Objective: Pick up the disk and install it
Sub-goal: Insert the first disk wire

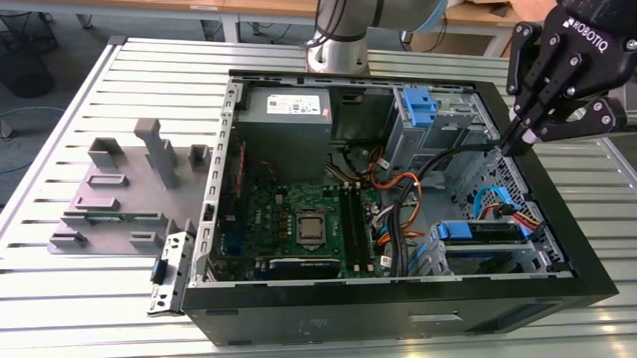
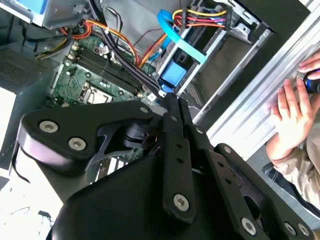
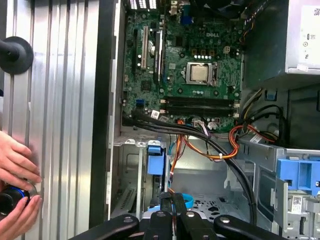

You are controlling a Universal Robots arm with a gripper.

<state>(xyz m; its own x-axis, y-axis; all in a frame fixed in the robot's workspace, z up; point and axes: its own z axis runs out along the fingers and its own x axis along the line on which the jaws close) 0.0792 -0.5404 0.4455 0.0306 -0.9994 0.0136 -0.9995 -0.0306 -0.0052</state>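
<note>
Exterior view: bright, even light from above; slotted table (image 1: 169, 74), mild sheen, soft shadows; computer case (image 1: 398, 313), interior darker, deepest shade beneath its walls. Second wrist view: gripper (image 2: 170, 100), matte black, body detail sunk in darkness, pale highlights along edges and screws; white surface (image 2: 7, 130) beside it blown out. First wrist view: glare streaks along the table slats; power supply (image 3: 300, 35) washed pale; motherboard (image 3: 190, 75) evenly lit.

Matte black linkage gripper (image 1: 515, 145) with silver screw heads at its pivots and white lettering; silver-grey tubular arm (image 1: 339, 45) with a dark joint band.
</note>
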